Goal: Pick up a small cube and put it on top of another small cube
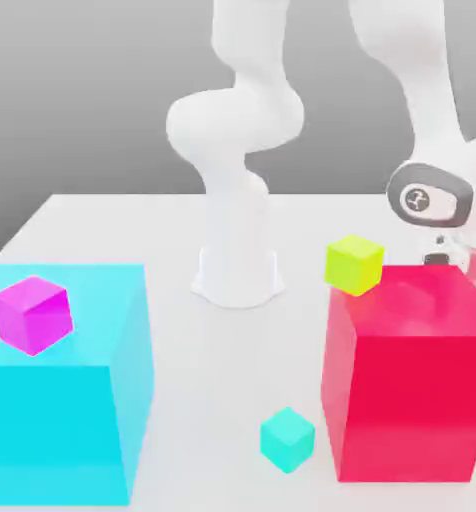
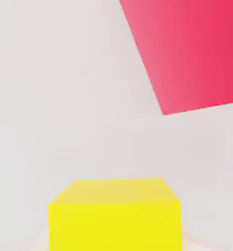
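A small yellow-green cube (image 1: 354,264) sits by the far upper corner of the big red block (image 1: 407,380), on the exterior view's left side of it. The hand view has another cube, a yellow one (image 2: 114,215), between my fingers, with the red block (image 2: 192,49) beyond it. A small magenta cube (image 1: 32,314) rests on top of the big cyan block (image 1: 62,420). A small teal cube (image 1: 287,438) lies on the table in front. My gripper (image 1: 450,255) is closed on the yellow cube, low behind the red block, to the exterior view's right of the yellow-green cube. I can see the yellow cube held.
The arm's white base (image 1: 238,270) stands at the middle back of the white table (image 1: 192,400). The two big blocks flank a free strip of table where the teal cube lies.
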You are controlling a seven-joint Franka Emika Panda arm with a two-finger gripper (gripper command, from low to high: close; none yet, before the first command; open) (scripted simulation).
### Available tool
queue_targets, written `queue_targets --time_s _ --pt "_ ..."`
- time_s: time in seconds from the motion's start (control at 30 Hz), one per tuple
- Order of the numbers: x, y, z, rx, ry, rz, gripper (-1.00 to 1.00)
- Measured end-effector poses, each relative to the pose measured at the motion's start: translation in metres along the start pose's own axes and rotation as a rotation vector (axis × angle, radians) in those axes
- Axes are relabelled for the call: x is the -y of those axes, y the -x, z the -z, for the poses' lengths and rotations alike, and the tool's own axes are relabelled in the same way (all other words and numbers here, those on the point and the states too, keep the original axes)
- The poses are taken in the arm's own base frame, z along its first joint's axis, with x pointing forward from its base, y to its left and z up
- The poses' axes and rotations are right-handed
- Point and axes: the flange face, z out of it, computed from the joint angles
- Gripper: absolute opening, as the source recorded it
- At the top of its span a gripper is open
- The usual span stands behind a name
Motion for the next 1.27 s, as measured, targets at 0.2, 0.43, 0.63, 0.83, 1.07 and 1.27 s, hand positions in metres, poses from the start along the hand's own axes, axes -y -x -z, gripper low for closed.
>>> queue_targets --time_s 0.2,0.43,0.63,0.83,1.07,1.27 --pt "0.012 -0.010 0.052 0.071 0.043 0.172 -1.00" --pt "0.018 -0.036 0.123 0.149 0.045 0.390 -1.00" --pt "0.013 -0.092 0.183 0.140 0.000 0.509 -1.00" --pt "-0.007 -0.151 0.235 0.081 -0.029 0.595 -1.00" --pt "-0.030 -0.213 0.236 -0.028 -0.034 0.559 -1.00" --pt "-0.030 -0.215 0.208 -0.032 -0.035 0.555 1.00"
